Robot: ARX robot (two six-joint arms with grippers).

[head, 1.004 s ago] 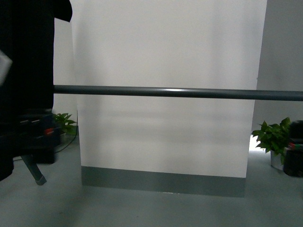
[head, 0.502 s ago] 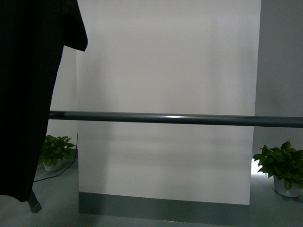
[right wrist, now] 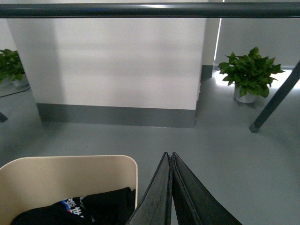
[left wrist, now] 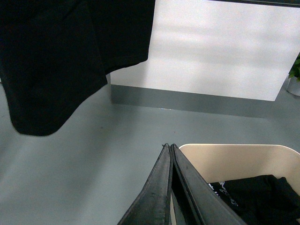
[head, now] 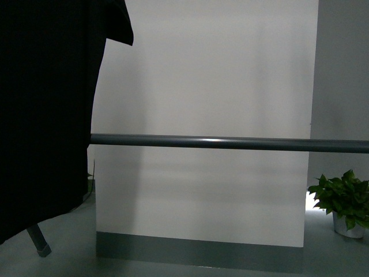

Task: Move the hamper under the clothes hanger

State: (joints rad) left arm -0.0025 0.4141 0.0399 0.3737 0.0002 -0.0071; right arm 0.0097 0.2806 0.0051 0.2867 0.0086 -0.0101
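Crossing the front view from side to side, well above the grey floor (head: pixel 69 254): round bar of the clothes hanger (head: pixel 230 143), dark grey, level. Hanging at the left end, covering that part of the bar: black garment (head: pixel 46 115), lower hem clear of the floor. Showing beneath the hem: one angled leg (head: pixel 36 239) with its foot on the floor. Behind the bar: white panel (head: pixel 202 86) with a grey base strip. At the far right, on the floor: potted plant (head: pixel 343 199). Neither arm visible in this view.

Seen from the left wrist: left gripper (left wrist: pixel 169 146) with jaws pressed together, tips meeting, holding nothing visible. Lying just beyond and to one side of those jaws: hamper (left wrist: pixel 234 159), beige, rounded corner close to the tips, dark clothing (left wrist: pixel 253 194) inside. Whether the jaws touch the rim cannot be told. Hanging ahead, off the floor, apart from the hamper: the black garment.

Seen from the right wrist: right gripper (right wrist: pixel 168 153) likewise closed, tips meeting, empty. Sitting just beside those jaws, on the other side: hamper, rim corner near the fingers, black clothing with printed lettering inside. Running overhead across this view: the hanger bar, with a second angled leg (right wrist: pixel 276 98) slanting down to the floor near the plant.
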